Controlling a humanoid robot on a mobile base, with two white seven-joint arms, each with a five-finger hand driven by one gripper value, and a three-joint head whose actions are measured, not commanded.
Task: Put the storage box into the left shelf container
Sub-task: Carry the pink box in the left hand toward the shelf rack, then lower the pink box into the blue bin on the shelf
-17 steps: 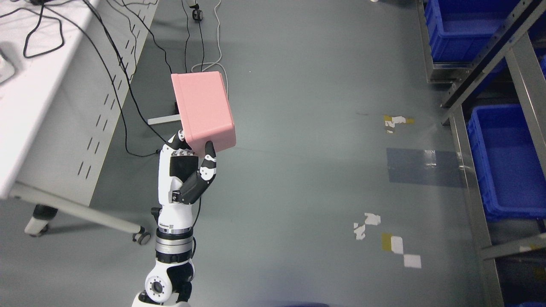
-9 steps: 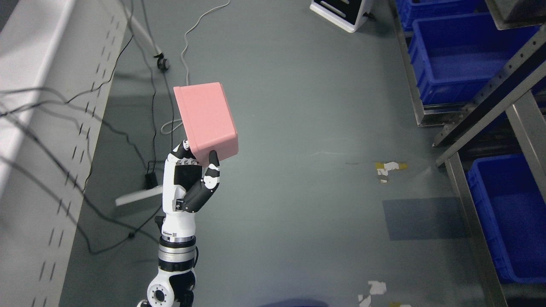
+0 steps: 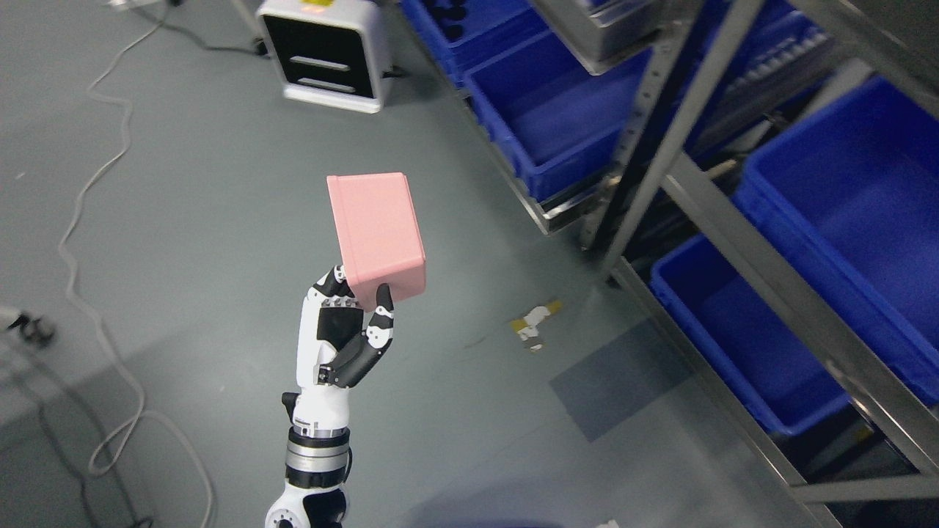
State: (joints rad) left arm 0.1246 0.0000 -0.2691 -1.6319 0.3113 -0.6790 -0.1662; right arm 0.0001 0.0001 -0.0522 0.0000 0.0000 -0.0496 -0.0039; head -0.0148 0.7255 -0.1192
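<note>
A pink storage box (image 3: 375, 227) is held up over the grey floor, tilted, with its closed side toward me. My left hand (image 3: 358, 287) is shut on its lower end, thumb (image 3: 381, 308) on the near face and the other fingers behind it. The arm rises from the bottom edge, left of the middle. To the right stands a metal shelf rack (image 3: 660, 125) with blue containers: one at the upper middle (image 3: 543, 110), a large one at the far right (image 3: 866, 191) and a low one (image 3: 741, 345). The box is well left of the rack. My right arm does not show.
A white and black device (image 3: 326, 51) sits on the floor at the top. Cables (image 3: 81, 220) snake across the floor on the left. Tape scraps (image 3: 535, 319) and a dark floor patch (image 3: 616, 378) lie near the rack's post.
The whole picture has swung toward the shelf: the white table has left the view and the rack with its blue containers now fills the right. The hand still holds the box the same way.
</note>
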